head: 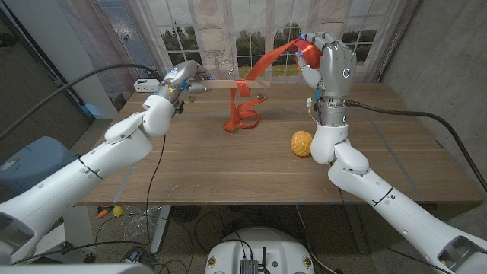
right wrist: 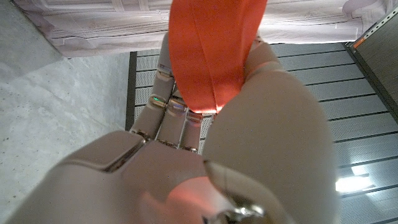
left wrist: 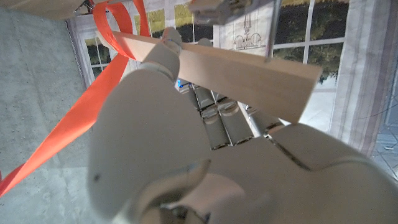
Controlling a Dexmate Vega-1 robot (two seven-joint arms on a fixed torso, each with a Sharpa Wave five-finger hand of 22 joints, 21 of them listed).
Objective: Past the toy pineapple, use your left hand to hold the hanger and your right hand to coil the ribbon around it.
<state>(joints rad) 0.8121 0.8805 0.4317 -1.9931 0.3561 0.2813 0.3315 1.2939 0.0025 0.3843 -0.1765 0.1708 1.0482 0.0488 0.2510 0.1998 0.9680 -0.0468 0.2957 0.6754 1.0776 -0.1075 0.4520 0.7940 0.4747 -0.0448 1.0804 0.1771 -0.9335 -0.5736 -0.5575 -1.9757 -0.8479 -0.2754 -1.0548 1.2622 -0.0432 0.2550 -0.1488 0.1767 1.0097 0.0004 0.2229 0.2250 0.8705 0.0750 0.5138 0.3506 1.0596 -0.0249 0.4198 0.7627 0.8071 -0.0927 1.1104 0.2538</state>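
While the left hand [head: 183,76] grips 1 wooden hanger [head: 221,85] above the back of the table, left of centre, the right hand [head: 326,65] holds 1 orange ribbon [head: 266,62] raised at the far right. In the left wrist view the hanger [left wrist: 249,71] is a flat, pale wood bar clasped in the left hand [left wrist: 186,143], with ribbon [left wrist: 81,118] looped round it. In the right wrist view the smooth, wide ribbon [right wrist: 211,50] is pinched in the right hand [right wrist: 236,143]. From the hanger's middle the ribbon hangs down to a crumpled heap on the table [head: 228,171], which is brown wood with visible grain. 1 yellow, bumpy, round pineapple [head: 302,143] sits near the right arm. Behind stand sheer curtains [head: 205,30] and windows.
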